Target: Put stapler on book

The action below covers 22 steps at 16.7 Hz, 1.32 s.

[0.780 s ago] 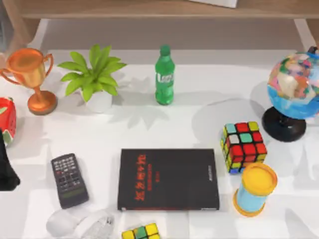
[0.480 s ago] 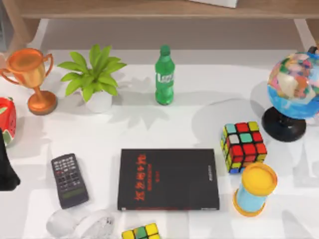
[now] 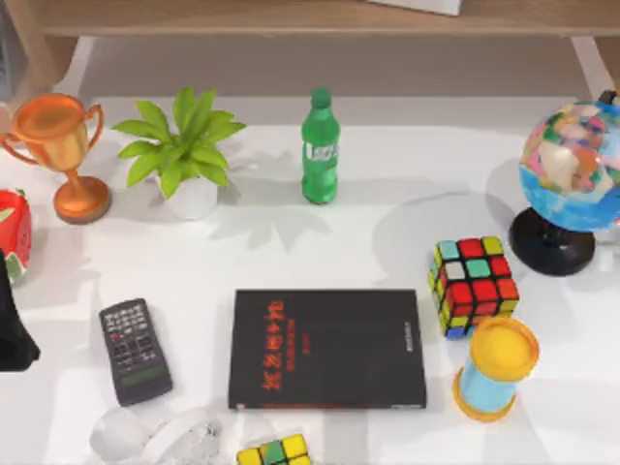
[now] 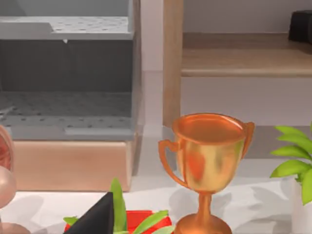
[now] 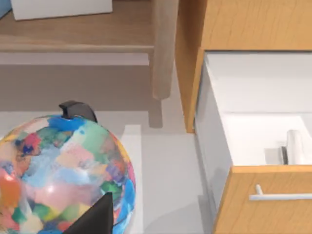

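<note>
The book lies flat at the table's front centre, black with red characters on its cover, and nothing rests on it. I cannot pick out the stapler for certain. A white and grey object lies inside an open drawer in the right wrist view, too small to name. A black part of my left arm sits at the table's left edge, with the left gripper low before the trophy. My right gripper hangs beside the globe.
A calculator lies left of the book. Beside its right edge stand a Rubik's cube and a yellow-and-blue cylinder. A small cube and a pale glassy shape are at the front. A plant, a green bottle and a globe line the back.
The pale shape at the front left has shifted slightly and shadows on the table's right have drifted. The book and the other objects have stayed put.
</note>
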Tool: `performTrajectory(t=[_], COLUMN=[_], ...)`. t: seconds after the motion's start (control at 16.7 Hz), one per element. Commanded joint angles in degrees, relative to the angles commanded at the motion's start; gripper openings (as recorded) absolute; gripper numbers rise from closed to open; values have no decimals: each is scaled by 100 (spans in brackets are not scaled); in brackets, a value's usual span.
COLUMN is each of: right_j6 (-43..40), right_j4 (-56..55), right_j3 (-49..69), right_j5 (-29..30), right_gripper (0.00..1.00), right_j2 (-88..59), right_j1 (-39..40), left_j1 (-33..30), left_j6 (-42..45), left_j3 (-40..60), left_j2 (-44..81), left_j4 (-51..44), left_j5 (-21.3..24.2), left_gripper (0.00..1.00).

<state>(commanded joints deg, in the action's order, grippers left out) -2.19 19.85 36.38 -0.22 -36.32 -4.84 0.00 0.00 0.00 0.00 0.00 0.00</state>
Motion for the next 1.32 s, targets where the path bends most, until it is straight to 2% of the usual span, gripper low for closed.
performTrajectory(t=[0.84,1.08,1.32], right_j6=[-479,-593,-655], right_j4=[4545,5549,6140], right_j3=[7855,9567,10778], right_j5=[10,-6,-22], right_gripper=[100,100,100], right_j2=[-8111,-9915,-11020], right_j1=[-1275,-1528,-1637], left_j1=[0,0,0], left_j6=[0,0,0], left_j3=[0,0,0], left_j2=[0,0,0], left_j4=[0,0,0], left_j5=[0,0,0], left_gripper=[100,100,100])
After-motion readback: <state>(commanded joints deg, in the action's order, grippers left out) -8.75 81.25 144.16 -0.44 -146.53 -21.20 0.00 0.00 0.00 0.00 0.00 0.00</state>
